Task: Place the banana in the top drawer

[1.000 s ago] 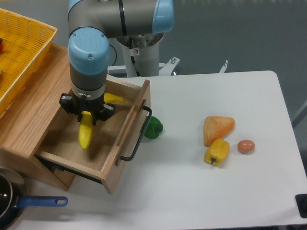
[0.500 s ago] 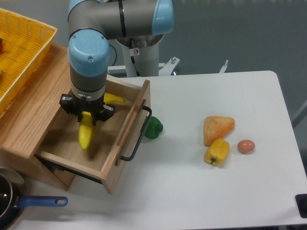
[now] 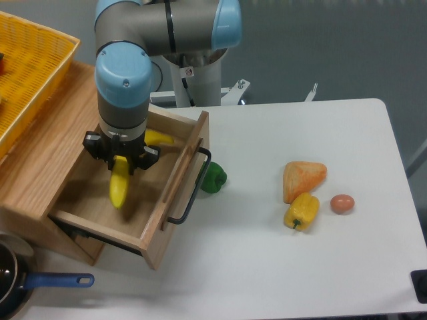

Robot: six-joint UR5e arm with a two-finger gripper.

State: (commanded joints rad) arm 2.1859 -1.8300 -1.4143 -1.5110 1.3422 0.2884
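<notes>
The tool (image 3: 121, 159) hangs inside the pulled-out top drawer (image 3: 175, 190), clenched around the banana (image 3: 120, 187), whose free end points toward 6 o'clock above the drawer floor.

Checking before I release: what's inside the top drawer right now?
Inside the open top drawer is the banana, with the claw over its middle. That middle section and the floor beneath are hidden.
</notes>
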